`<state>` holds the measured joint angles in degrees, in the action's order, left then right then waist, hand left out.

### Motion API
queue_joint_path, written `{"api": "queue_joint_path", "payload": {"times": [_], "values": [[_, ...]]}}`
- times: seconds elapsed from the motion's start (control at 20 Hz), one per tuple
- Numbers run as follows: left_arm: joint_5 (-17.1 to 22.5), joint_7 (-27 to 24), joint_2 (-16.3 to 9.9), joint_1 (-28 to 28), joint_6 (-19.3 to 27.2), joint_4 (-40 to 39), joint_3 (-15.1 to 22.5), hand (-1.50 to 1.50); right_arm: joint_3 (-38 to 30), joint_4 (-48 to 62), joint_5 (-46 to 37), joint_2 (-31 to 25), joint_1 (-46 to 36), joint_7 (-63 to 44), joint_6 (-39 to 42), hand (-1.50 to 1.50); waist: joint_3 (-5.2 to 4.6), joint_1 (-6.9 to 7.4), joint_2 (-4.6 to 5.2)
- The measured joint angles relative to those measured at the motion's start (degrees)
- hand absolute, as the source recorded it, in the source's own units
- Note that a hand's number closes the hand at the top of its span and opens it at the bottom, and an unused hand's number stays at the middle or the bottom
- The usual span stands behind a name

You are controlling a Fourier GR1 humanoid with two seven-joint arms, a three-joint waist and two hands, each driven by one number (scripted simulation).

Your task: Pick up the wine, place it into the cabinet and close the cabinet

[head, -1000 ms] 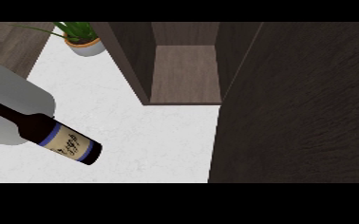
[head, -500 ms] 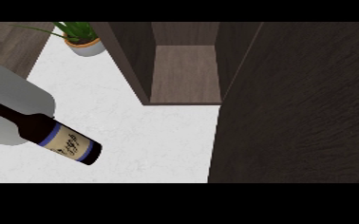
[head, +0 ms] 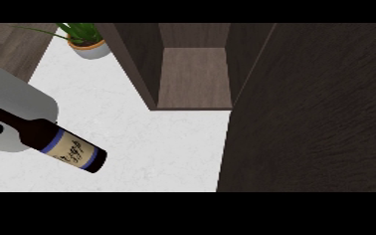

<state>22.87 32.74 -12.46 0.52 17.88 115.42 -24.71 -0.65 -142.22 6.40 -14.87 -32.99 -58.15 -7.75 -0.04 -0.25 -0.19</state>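
At the left edge of the head view we found the wine point(head: 62, 147) lying tilted, base toward the middle of the white desk point(head: 147, 129) and neck running off frame across a grey object point(head: 22, 104); whether it rested on the desk or was held up, we could not tell. Of the hands only a black fingertip showed, at the left edge, so we could not say whether either was open or closed. The cabinet point(head: 195, 77) stood open ahead, its dark door point(head: 301, 109) filling the right side, and a potted plant point(head: 86, 40) sat at its left.
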Motion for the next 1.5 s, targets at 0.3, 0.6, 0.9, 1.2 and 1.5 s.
{"api": "queue_joint_path", "payload": {"times": [0.3,0.6,0.9,1.2,1.5], "values": [[-1.1,-4.7,3.8,3.4,-2.2,-3.4,1.4,-1.5,1.0,-0.1,-0.6,0.4,-1.1,-0.3,-0.9,-1.5,0.0,0.01,-0.01],[-1.5,-10.0,6.8,7.9,-5.7,-4.9,2.1,-1.5,2.3,-0.3,-1.1,0.6,-1.4,-0.4,-1.5,-1.5,0.07,0.14,-0.06],[-1.4,-16.0,9.7,10.9,-9.3,-9.5,2.5,-1.5,1.7,-0.3,-1.3,0.2,-2.1,-0.9,-1.9,-1.5,0.02,0.1,-0.03],[-0.9,-22.7,11.2,13.2,-11.5,-16.0,4.5,-1.5,2.5,-0.1,-1.6,0.0,-3.0,-1.0,-2.3,-1.5,-0.01,0.1,-0.02],[-0.3,-27.2,10.9,11.9,-14.5,-24.4,3.3,-1.5,2.8,-0.1,-1.8,0.3,-2.5,-0.3,-2.2,-1.5,-0.01,0.05,0.03]]}}
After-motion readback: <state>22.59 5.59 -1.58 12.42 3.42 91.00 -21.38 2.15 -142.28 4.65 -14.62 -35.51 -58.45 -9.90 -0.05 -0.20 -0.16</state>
